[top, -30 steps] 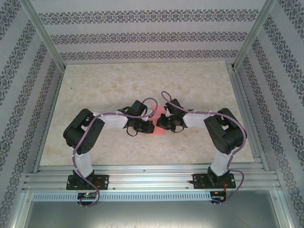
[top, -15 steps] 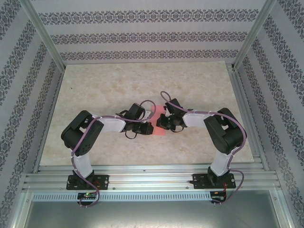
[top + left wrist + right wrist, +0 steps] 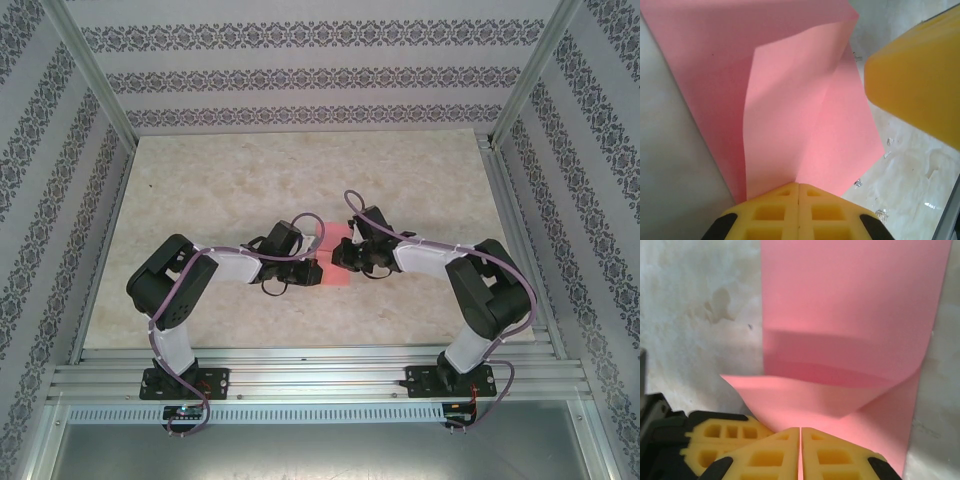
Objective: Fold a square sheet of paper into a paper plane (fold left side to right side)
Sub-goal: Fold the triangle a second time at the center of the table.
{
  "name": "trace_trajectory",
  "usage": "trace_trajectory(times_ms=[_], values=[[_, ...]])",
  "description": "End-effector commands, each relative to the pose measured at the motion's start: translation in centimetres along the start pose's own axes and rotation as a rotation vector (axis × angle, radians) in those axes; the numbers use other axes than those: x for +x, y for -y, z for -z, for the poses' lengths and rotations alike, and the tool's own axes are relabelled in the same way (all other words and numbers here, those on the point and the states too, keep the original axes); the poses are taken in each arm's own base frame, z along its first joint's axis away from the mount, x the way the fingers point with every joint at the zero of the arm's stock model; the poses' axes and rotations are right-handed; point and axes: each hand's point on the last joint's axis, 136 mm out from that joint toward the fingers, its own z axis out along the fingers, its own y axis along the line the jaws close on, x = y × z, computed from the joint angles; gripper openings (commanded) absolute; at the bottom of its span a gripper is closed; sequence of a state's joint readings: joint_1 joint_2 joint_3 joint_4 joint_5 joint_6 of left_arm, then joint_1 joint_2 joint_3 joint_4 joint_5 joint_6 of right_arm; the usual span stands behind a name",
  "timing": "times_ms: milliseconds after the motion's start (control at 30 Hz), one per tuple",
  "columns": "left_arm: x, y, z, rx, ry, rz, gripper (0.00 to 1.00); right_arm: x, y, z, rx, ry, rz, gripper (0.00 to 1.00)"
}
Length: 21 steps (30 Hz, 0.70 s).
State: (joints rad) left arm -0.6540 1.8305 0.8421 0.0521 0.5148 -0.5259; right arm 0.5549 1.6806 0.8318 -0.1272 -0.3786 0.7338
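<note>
The square sheet of paper (image 3: 336, 266), salmon-pink, lies at the table's middle between both grippers. My left gripper (image 3: 312, 270) is shut on the sheet's near edge in the left wrist view (image 3: 798, 184), where the paper (image 3: 790, 115) rises from the closed fingertips with a crease. My right gripper (image 3: 346, 258) is open just a crack, over a lifted flap of the sheet (image 3: 840, 315) that curls over the flat part. The right finger (image 3: 920, 75) shows yellow at the left wrist view's upper right. The paper plane is not folded yet.
The marble-look tabletop (image 3: 220, 190) spreads around the paper. Patterned walls and aluminium posts (image 3: 90, 70) enclose it. A rail (image 3: 320, 378) carries both arm bases at the near edge. The left gripper's yellow fingers (image 3: 715, 440) sit close beside the right gripper's.
The left gripper has drawn slightly left and closed fully on the paper. The right arm's elbow has swung out to the right, and more pink sheet shows between the grippers.
</note>
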Motion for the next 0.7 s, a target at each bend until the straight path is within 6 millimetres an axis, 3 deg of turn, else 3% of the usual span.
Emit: trace_trajectory(times_ms=[0, 233, 667], values=[[7.7, -4.3, -0.7, -0.133, -0.231, 0.145, 0.05, 1.4, -0.2, -1.1, -0.03, -0.034, 0.002, 0.1], [7.7, -4.5, -0.6, -0.142, -0.232, 0.139, 0.05, 1.4, -1.6, -1.8, -0.057, -0.043, 0.018, 0.1], [7.7, -4.6, -0.4, -0.154, -0.233, 0.131, 0.05, 1.1, -1.8, -3.1, -0.066, -0.046, -0.001, 0.1]])
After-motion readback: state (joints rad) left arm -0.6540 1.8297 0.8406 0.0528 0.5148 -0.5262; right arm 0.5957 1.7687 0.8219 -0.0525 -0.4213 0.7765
